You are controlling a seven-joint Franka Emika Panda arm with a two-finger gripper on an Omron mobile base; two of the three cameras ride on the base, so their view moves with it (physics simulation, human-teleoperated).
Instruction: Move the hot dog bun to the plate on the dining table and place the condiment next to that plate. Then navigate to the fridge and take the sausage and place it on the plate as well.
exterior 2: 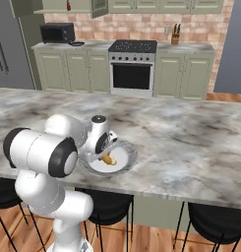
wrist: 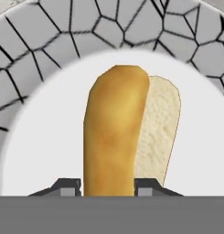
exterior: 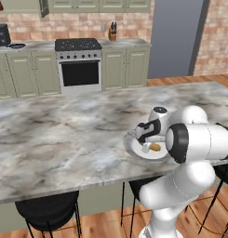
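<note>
Kitchen with brick wall, green cabinets | grey-white veined marble bench (exterior: 64, 135) carried round pale plate with crackled grey rim (wrist: 40, 55) near its front edge | tool (wrist: 107, 187) low over plate, pinching elongated yellow-orange bun (wrist: 115, 137), seemingly for release | bun smooth-crusted, pale crumb showing.

Red brick wall (exterior: 31, 21) behind pale green base cabinets (exterior: 27, 69) topped in marble. A steel oven with black cooktop (exterior: 79, 62) stands between them. Black microwave (exterior 2: 57, 33) on the left surface. Wooden knife block (exterior: 112, 32). Orange wood plank floor (exterior: 97, 223). Black round stools (exterior: 48, 214).
</note>
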